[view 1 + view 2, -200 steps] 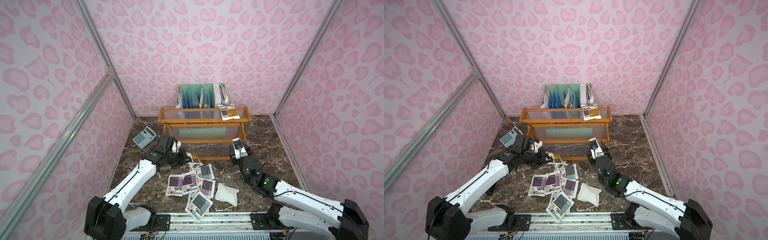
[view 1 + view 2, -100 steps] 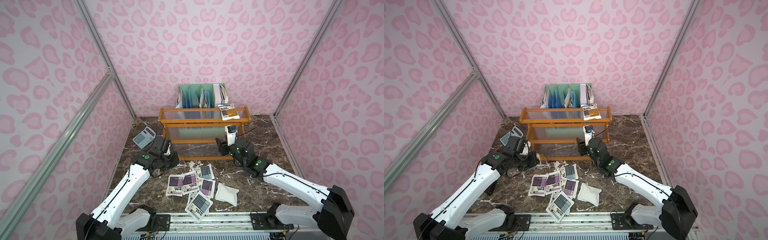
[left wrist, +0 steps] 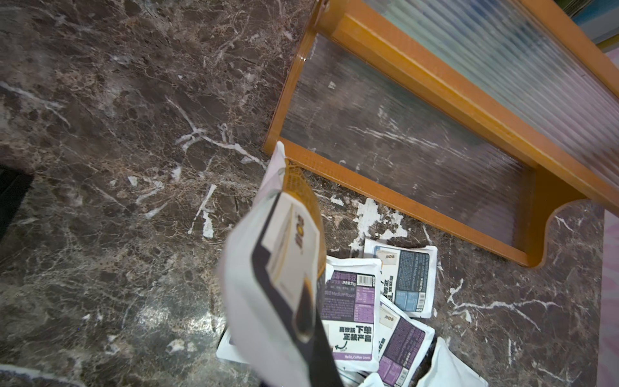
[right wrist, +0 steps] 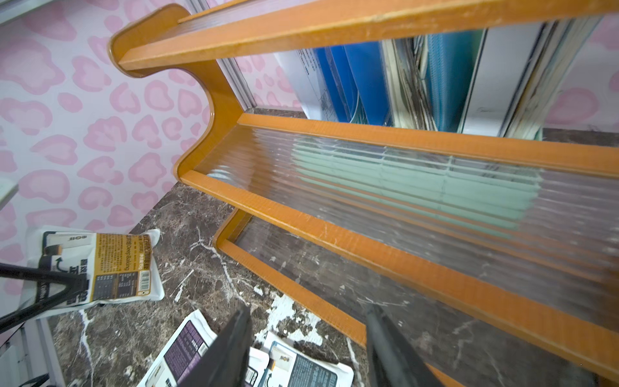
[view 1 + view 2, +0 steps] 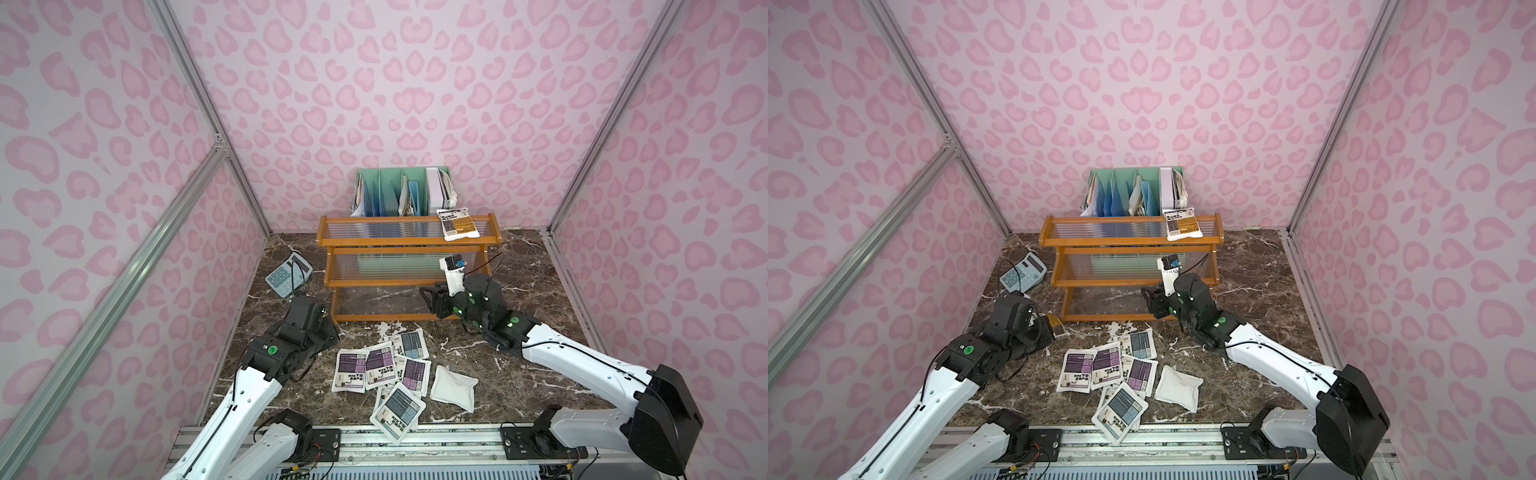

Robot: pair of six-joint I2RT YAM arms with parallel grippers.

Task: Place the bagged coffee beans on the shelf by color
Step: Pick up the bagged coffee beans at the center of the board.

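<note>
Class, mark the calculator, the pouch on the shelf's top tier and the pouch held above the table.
Calculator [image 5: 282,277]: in a top view, on its keypad.
Top-tier pouch [image 5: 461,226]: in a top view, on its orange label.
Held pouch [image 3: 244,301]: left wrist view, its white side.

Wooden shelf [image 5: 407,241], ribbed clear plastic panels [image 5: 386,266], glossy marble tabletop [image 5: 548,291]

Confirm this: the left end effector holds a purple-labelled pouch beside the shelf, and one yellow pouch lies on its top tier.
Wrong colour: the held pouch in the left end effector has a yellow-orange label, not purple, as the left wrist view shows. It is beside the shelf, and one yellow pouch does lie on its top tier.
</note>
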